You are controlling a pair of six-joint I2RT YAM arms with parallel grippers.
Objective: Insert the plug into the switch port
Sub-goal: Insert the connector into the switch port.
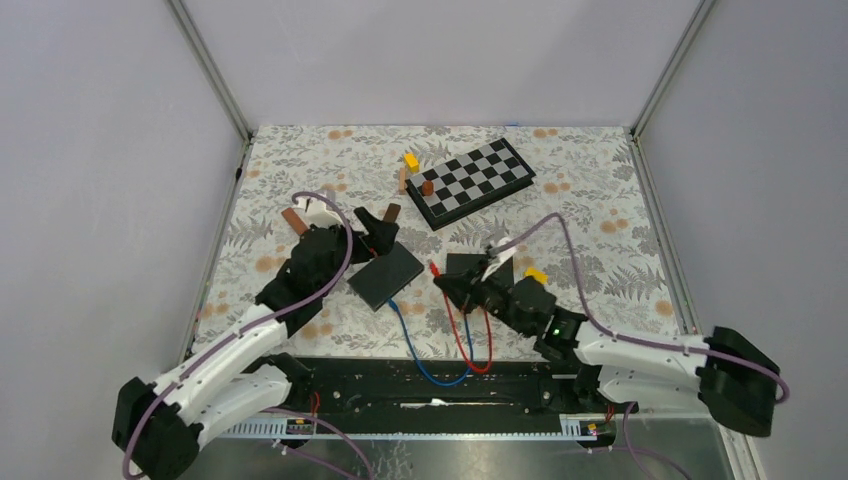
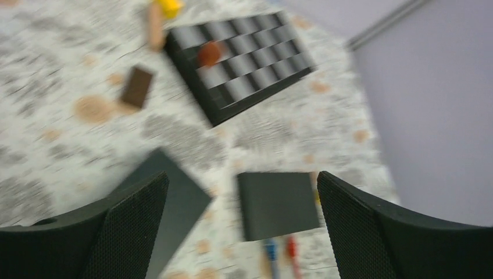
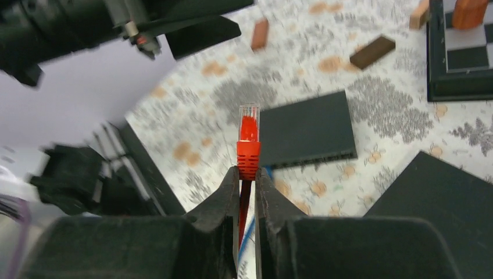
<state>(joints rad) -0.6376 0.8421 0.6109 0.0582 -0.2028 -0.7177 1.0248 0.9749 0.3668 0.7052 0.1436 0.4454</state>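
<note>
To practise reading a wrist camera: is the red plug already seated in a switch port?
No: the red plug stands free, pinched at its boot by the right claw, with its clear tip bare.

Floral-print cloth (image 1: 600, 200) covers the whole table. Up by the far edge, a bit right of centre, sits a black-and-white checkerboard (image 1: 480, 178), turned at an angle, with one reddish-brown piece (image 1: 427, 187) on its left corner. Just off that corner there's a yellow block (image 1: 411, 160) right by a tan wooden stick (image 1: 402, 180). A dark brown block (image 1: 392, 212) lies nearer the middle, an orange-brown one (image 1: 292, 219) toward the left edge, and a second small yellow bit (image 1: 537, 274) right of centre.
</note>
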